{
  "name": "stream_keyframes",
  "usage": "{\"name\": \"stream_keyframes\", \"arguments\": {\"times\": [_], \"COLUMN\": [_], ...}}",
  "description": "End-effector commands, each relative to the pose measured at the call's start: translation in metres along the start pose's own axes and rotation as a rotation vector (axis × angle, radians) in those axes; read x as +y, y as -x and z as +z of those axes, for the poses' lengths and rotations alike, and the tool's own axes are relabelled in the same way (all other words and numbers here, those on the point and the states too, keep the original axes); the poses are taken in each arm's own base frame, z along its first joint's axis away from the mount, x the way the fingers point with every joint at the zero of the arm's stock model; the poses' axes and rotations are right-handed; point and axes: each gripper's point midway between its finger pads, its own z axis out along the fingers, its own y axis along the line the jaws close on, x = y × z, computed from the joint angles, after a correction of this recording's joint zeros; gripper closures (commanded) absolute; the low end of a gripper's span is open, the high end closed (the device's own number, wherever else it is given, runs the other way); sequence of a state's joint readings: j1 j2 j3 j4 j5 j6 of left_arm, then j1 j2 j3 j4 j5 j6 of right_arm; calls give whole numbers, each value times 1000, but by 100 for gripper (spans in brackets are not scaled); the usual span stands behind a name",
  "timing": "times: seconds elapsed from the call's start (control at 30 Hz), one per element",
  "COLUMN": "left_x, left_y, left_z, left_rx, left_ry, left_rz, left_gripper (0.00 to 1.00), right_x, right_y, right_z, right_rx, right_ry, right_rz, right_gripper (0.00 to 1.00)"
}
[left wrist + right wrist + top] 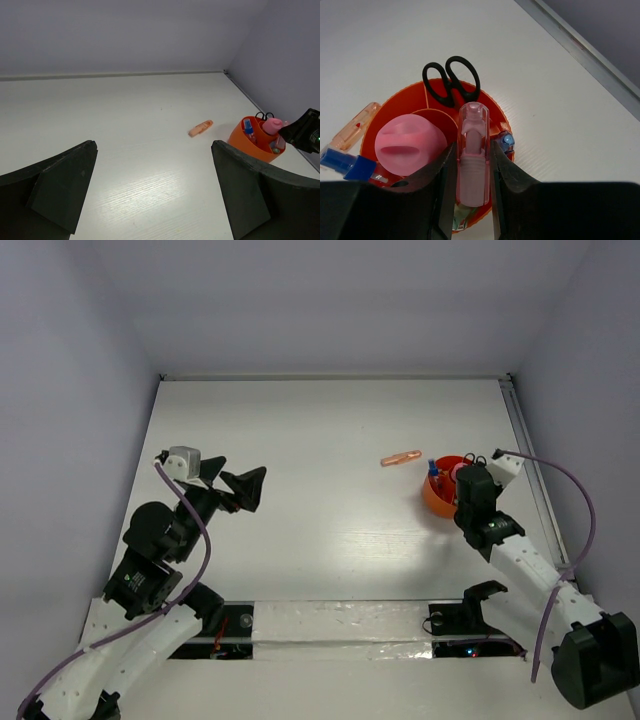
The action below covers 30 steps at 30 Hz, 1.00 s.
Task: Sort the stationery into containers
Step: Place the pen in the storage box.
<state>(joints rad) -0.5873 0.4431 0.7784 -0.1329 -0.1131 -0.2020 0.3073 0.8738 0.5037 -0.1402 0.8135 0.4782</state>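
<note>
One translucent pink cylindrical tube point(472, 127) is clamped in my right gripper point(472, 150), poised right above the small round orange-red plastic bowl point(402, 97), so I judge a release drops it in. Off to that hand's left a peach clear piece point(401, 458) lies loose on the table. My left gripper point(152, 150) gapes empty.

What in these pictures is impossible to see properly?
1. Scissors: right wrist view shows only handles; the orange bowl hides the blades.
2. Bowl's near half: right wrist view, covered by the right gripper and its pink tube.
3. Loose orange piece beside the bowl: top view, too small to identify.
</note>
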Motion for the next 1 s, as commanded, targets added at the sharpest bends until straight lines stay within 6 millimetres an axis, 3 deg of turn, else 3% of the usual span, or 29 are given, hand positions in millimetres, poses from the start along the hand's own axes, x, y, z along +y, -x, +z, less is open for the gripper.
{"name": "stream_keyframes", "arguments": {"times": [0.0,0.2,0.37,0.57,0.67,0.7,0.77,0.83,0.87,0.9,0.93,0.97], "left_x": [-2,-4,-29,-53,-67,-69,-83,-91,-96,-100,-104,-103], "left_y": [2,-20,-40,-48,-66,-83,-99,-142,-136,-149,-149,-172], "left_z": [7,24,39,52,64,73,86,110,112,124,133,144], "left_rx": [-14,74,168,191,207,246,257,332,300,303,287,329], "left_ry": [-8,-12,-128,-216,-288,-290,-308,-260,-261,-252,-256,-245], "left_rz": [7,-6,-67,-226,-308,-321,-307,-234,-217,-196,-184,-165], "left_gripper": [1,1,1,1,1,1,1,1,1,1,1,1], "right_x": [6,11,23,27,28,27,32,37,40,43,44,49], "right_y": [12,16,27,37,51,60,64,70,71,72,76,76], "right_z": [2,-1,-9,-18,-31,-38,-48,-62,-67,-71,-78,-83], "right_rx": [-42,-41,-40,-31,-51,-72,-67,-65,-60,-56,-61,-51], "right_ry": [7,47,124,162,212,235,298,376,402,432,465,505], "right_rz": [74,82,88,83,111,137,153,194,205,214,227,233], "right_gripper": [77,59,44,44,45,46,47,50,50,62,68,85]}}
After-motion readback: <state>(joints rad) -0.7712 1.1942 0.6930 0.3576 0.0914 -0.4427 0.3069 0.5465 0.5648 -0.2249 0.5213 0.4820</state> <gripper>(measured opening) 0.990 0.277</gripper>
